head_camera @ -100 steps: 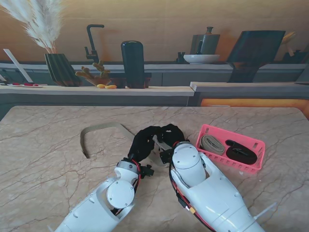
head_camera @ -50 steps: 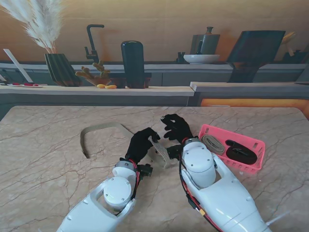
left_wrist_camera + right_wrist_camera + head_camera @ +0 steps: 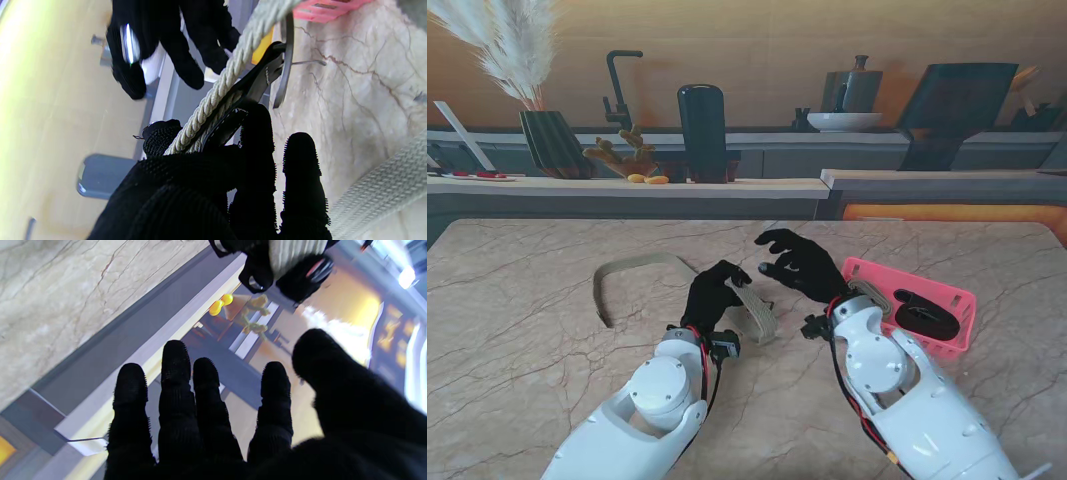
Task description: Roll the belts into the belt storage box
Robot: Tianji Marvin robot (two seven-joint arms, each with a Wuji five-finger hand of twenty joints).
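Beige woven belt (image 3: 642, 268) lying on the marble table (image 3: 517, 350), toward the left of its middle, curving in an open loop from the left and ending at the left hand (image 3: 715, 293). That end lifted off the table top and pinched between the black-gloved fingers (image 3: 257, 140); braided cord, a dark leather tab and a metal buckle ring (image 3: 286, 56) visible at the pinched end in the left wrist view. Short length of belt hanging from the grip toward the near edge.

Pink storage box (image 3: 957, 300) resting near the right edge of the table, its long side angled. Inside it, a rolled beige belt (image 3: 864, 297) at the left end and a rolled black belt (image 3: 925, 312) just beside it on the right.

Right hand (image 3: 799, 264) raised between the held belt end and the pink box, fingers (image 3: 175, 380) spread apart and holding nothing, thumb and forefinger pointing toward the left hand without touching it.

Beyond the far edge of the table, a grey counter carrying a dark vase with pale dried grass (image 3: 512, 45), a black tap (image 3: 619, 85), a tall black cylinder (image 3: 702, 130), a small cactus-like ornament (image 3: 622, 150) and a white bowl (image 3: 845, 121).
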